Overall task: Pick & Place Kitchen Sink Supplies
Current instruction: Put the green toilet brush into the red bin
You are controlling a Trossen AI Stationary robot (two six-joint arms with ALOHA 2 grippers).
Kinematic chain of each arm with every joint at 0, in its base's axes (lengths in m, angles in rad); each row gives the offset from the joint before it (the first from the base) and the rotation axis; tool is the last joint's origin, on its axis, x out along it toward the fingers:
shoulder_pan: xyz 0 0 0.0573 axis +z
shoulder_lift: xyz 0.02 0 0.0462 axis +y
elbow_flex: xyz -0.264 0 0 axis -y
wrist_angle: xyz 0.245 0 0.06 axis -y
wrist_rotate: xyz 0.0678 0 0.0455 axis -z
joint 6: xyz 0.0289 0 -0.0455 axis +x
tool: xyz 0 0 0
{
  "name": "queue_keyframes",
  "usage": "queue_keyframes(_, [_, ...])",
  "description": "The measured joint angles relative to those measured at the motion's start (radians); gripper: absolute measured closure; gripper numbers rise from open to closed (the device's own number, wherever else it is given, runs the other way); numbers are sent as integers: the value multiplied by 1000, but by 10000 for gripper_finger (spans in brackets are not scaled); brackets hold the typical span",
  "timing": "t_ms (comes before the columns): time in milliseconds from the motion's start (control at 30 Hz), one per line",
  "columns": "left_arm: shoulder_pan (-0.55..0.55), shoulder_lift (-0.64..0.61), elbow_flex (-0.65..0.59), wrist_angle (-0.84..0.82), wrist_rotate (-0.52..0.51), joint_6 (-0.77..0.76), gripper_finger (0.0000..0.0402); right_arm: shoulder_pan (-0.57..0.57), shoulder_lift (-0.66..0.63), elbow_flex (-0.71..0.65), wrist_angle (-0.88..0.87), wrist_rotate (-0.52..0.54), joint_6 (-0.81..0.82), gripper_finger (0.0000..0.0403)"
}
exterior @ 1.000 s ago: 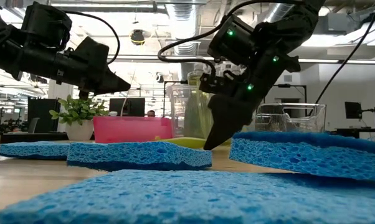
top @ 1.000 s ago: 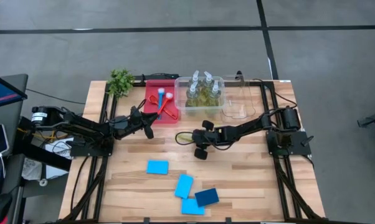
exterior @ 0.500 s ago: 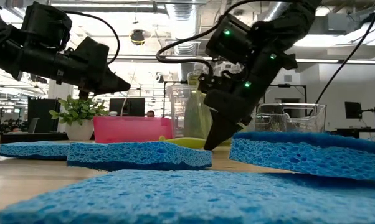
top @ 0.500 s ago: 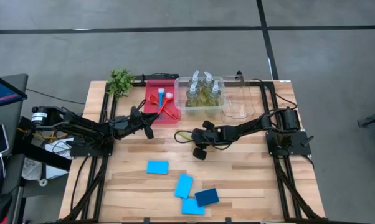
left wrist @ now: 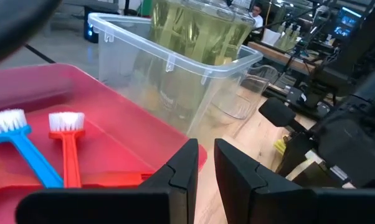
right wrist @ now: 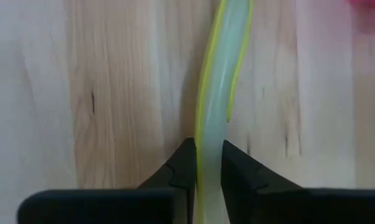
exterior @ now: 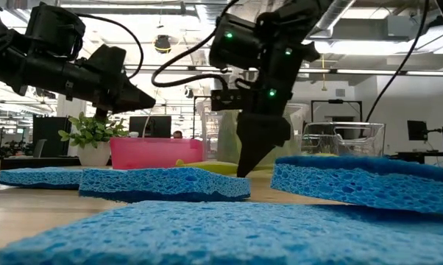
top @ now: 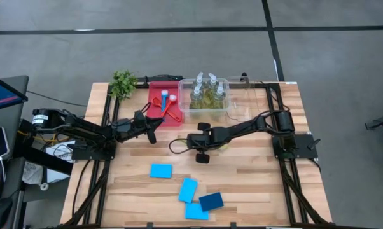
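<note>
Tabletop [top: 255,172]: jaws pinching yellow brush [right wrist: 215,93].

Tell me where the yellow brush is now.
The yellow brush lies on the table, between the right end effector's fingers, just before the bottle bin.
</note>
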Motion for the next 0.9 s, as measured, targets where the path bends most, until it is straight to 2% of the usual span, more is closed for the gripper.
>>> queue_keyframes(200, [0, 0, 0, -1, 0, -36, 348, 2, 0, 62, -64, -8, -69, 363])
queue_keyframes(467, [0, 0, 0, -4, 0, -42, 348, 0, -3, 192, -244, -6, -125, 359])
queue_keyframes(733, [0, 0, 0, -11, 0, -42, 348, -16, -4, 342, -434, -135, -126, 366])
queue_keyframes(900, [0, 0, 0, -12, 0, -42, 348, -15, -5, 433, -517, -152, -139, 359])
